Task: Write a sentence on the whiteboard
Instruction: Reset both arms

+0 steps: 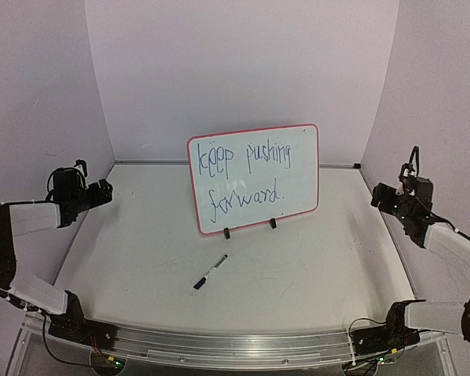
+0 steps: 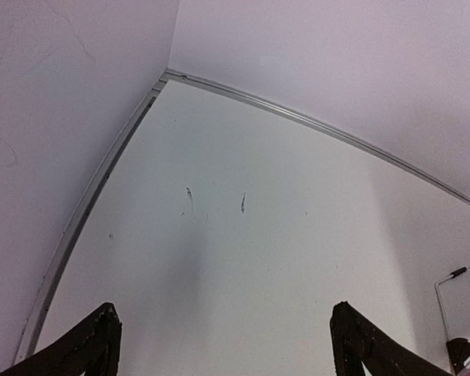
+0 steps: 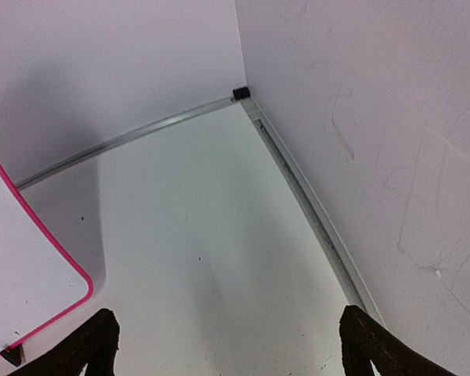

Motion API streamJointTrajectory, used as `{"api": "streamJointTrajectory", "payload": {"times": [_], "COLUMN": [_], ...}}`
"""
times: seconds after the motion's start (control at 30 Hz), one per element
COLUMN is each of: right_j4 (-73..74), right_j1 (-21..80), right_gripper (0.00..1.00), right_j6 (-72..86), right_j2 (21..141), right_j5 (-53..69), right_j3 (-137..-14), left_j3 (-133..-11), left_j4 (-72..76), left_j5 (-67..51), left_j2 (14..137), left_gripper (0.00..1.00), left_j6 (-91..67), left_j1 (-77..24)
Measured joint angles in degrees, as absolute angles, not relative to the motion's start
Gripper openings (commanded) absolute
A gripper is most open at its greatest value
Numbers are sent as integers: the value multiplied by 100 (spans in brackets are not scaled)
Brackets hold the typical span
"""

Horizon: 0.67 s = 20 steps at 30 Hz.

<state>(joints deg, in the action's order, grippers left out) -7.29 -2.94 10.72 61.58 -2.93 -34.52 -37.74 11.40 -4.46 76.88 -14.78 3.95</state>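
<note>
My left jaws are spread wide and released. The left wrist view shows a black finger (image 2: 90, 345) at each lower corner and only bare desk (image 2: 243, 258) between them, so they hold nothing and touch nothing. My right jaws are just as wide apart and just as empty. Their fingers (image 3: 94, 345) frame open desk, with the lower right corner of the whiteboard (image 3: 31, 274) just to the left of them in the right wrist view.

From overhead, the left arm (image 1: 31, 219) is parked well to the left of the whiteboard (image 1: 304, 176) and the right arm (image 1: 446, 243) well to its right, both raised off the desk (image 1: 313, 266).

The whiteboard stands propped at the back centre of the desk, leaning back a little on its two black clip feet (image 1: 226, 233). The sentence (image 1: 245, 177) is on it in thin blue strokes, "keep pushing" on the upper line and "forward." below, ending in a full stop.

A marker (image 1: 210, 272) lies flat on the desk in front of the whiteboard, a little left of its centre, apart from both arms. I cannot tell whether it is capped.

I judge the writing finished. With the full stop in place and the marker set down, I see nothing left to do beyond perhaps homing the arms.
</note>
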Motion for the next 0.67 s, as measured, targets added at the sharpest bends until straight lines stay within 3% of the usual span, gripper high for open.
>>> {"api": "streamJointTrajectory", "payload": {"times": [0.4,0.67], "right_j4": [-2181,-2549], "right_j1": [-294,-294], "right_gripper": [95,95], "right_j6": [871,868], "right_j2": [4885,4862], "right_j5": [-841,-1085], "right_j3": [-1548,-1320], "left_j3": [-2375,-2172], "left_j4": [2258,2465], "left_j5": [538,676], "left_j2": [7168,7177], "left_gripper": [96,97], "left_j6": [-1153,-1120], "left_j1": [381,381]}}
